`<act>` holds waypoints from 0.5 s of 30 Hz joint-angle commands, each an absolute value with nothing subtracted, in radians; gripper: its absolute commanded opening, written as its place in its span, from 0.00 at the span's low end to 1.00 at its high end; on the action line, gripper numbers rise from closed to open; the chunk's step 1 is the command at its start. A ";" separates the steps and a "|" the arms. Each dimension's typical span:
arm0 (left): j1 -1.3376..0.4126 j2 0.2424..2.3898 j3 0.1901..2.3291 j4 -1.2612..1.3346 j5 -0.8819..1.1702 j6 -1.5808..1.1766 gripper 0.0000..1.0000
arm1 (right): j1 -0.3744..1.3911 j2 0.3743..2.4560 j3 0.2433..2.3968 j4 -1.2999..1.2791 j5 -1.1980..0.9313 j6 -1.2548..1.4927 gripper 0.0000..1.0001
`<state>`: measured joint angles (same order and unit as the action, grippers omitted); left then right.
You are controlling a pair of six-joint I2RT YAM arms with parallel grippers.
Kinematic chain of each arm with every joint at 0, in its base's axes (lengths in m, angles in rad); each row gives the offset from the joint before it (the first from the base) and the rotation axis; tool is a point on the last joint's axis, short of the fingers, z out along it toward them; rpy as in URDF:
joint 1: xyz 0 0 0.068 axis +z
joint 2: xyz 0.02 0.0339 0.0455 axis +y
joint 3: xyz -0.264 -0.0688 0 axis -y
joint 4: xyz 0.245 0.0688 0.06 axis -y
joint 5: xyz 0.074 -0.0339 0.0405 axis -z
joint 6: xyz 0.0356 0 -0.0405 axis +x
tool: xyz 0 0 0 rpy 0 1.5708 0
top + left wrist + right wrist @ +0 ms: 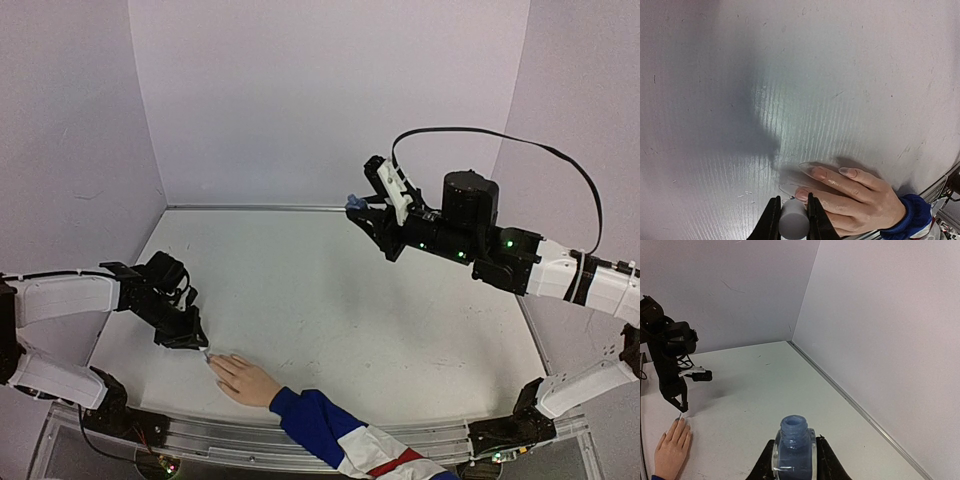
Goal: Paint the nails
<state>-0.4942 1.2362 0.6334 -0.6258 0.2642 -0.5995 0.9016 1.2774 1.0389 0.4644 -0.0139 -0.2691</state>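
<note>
A pale hand point(247, 381) in a blue, white and red sleeve point(340, 432) lies flat at the table's near edge, fingers pointing left. Its nails point(818, 173) are long, with clear tips. My left gripper point(190, 338) hovers right at the fingertips, shut on a grey-white cylindrical cap point(793, 220); the cap's front end is next to the nearest nail point(802, 193), and any brush is hidden under it. My right gripper point(368, 212) is raised at the back right, shut on an uncapped small blue bottle point(793, 449), held upright. The right wrist view shows the hand point(672, 447) below the left gripper point(683, 408).
White walls enclose the table point(330, 290) at the back and both sides. A metal rail point(240, 432) runs along the near edge under the sleeve. A black cable point(520, 145) loops above the right arm.
</note>
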 commanded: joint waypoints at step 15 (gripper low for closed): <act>-0.489 1.244 0.645 -0.604 0.220 -0.584 0.00 | 0.896 1.270 1.046 0.539 -0.012 -0.273 0.00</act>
<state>-0.4946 1.2449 0.6334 -0.6262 0.2466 -0.5995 0.9016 1.2774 1.0393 0.4644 -0.0135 -0.2691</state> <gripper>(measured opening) 0.156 0.223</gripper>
